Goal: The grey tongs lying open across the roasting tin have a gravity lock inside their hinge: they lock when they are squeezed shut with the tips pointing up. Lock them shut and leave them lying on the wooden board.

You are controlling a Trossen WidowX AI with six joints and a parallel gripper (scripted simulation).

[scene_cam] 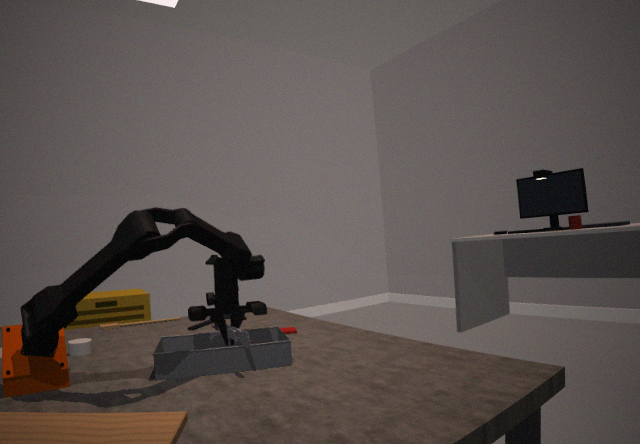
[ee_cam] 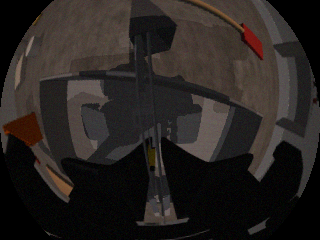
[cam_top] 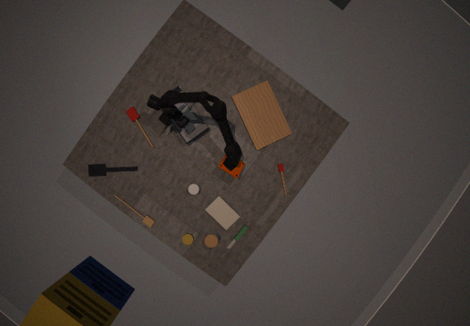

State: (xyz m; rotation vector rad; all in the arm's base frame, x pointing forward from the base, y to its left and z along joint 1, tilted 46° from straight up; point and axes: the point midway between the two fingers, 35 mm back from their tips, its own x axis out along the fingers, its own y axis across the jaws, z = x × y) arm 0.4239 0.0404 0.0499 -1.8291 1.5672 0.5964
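The grey tongs [ee_cam: 155,29] lie across the roasting tin [cam_top: 196,136] [scene_cam: 273,354] [ee_cam: 245,131]. In the wrist view their hinge end is at the top, beyond the tin's rim, and the two arms run down nearly together. A small yellow patch shows on one arm. My gripper [cam_top: 173,122] [scene_cam: 231,333] [ee_cam: 156,140] points down over the tin, fingertips low between its walls, and is shut on the tongs' arms. The tips look roughly level with the hinge; the lock itself cannot be seen. The wooden board [cam_top: 261,115] [scene_cam: 93,429] [ee_cam: 59,183] lies apart from the tin.
A red-headed spatula [cam_top: 132,114] [ee_cam: 252,41] lies beyond the tin. A black spatula [cam_top: 97,169], a white round piece [cam_top: 193,189] [scene_cam: 80,346] and a pale block [cam_top: 222,212] are farther off. My orange base [cam_top: 236,172] [scene_cam: 12,359] [ee_cam: 25,129] stands near the board.
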